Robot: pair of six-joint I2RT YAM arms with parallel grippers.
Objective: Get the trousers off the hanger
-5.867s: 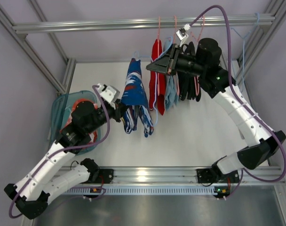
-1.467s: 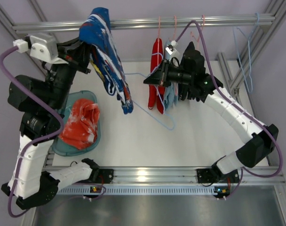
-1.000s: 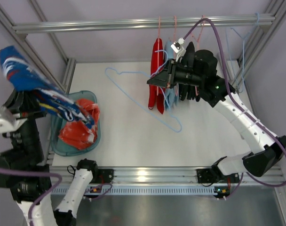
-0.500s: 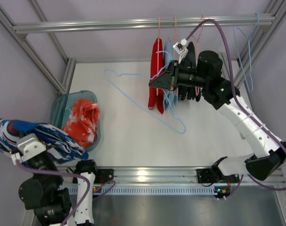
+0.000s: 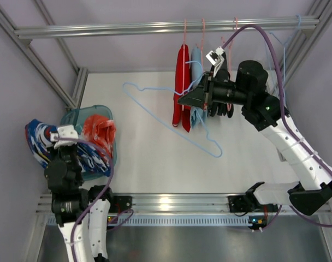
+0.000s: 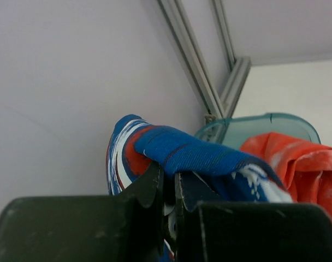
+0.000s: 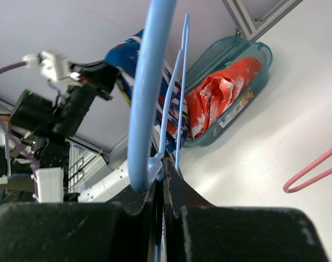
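The blue trousers [image 5: 43, 143] with white and red streaks hang from my left gripper [image 5: 65, 143] at the far left, over the teal basket's near edge. In the left wrist view the jaws [image 6: 169, 183] are shut on a fold of the trousers [image 6: 193, 155]. The light-blue wire hanger [image 5: 171, 121] is bare and held in the air over the table. My right gripper [image 5: 194, 98] is shut on its neck near the hook. The right wrist view shows the hanger [image 7: 147, 93] pinched between the jaws [image 7: 161, 169], with the trousers [image 7: 134, 54] far behind.
A teal basket [image 5: 73, 117] at the left holds an orange-red garment [image 5: 100, 131]. A red garment [image 5: 182, 87], a light-blue one [image 5: 197, 112] and dark ones [image 5: 220, 106] hang on pink hangers from the top rail [image 5: 155, 26]. Spare blue hangers [image 5: 283, 54] hang at the right.
The trousers came off the hanger. My left arm swung them from the hanger up and around to the far left by the basket. My right gripper moved the bare hanger slightly right.
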